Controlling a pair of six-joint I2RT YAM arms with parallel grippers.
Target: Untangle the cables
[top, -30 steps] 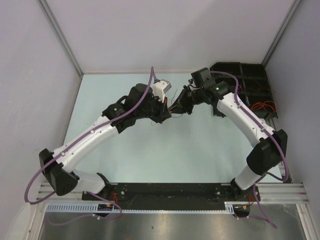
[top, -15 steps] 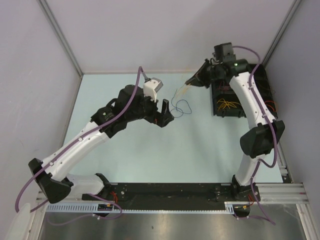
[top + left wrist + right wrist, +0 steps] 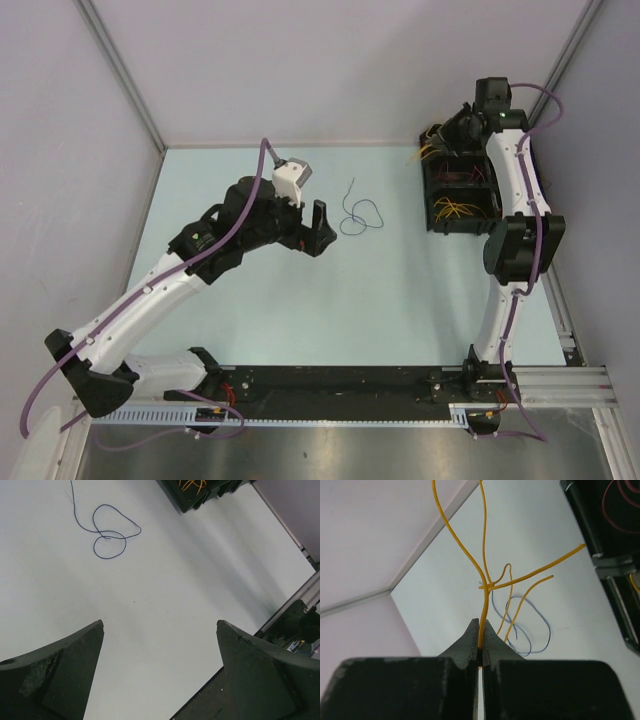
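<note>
A dark blue cable (image 3: pixel 358 213) lies loose in curls on the pale table, clear of both grippers; the left wrist view shows the same blue cable (image 3: pixel 107 532) well ahead of the fingers. My left gripper (image 3: pixel 318 228) hovers just left of it, and in its own view the left gripper (image 3: pixel 160 625) stands wide open with nothing between the fingers. My right gripper (image 3: pixel 440 137) is at the back right over the black bin (image 3: pixel 432 200), and the right gripper (image 3: pixel 481 624) is shut on a yellow cable (image 3: pixel 485 582) that branches upward from the tips.
The black bin has compartments with yellow cables (image 3: pixel 458 208) and a red cable (image 3: pixel 615 505) inside. Grey walls close the back and both sides. A metal rail (image 3: pixel 560 380) runs along the near edge by the arm bases.
My left gripper opened and drew back left, leaving the blue cable on the table. My right arm swung from the middle to the back right, carrying the yellow cable over the bin.
</note>
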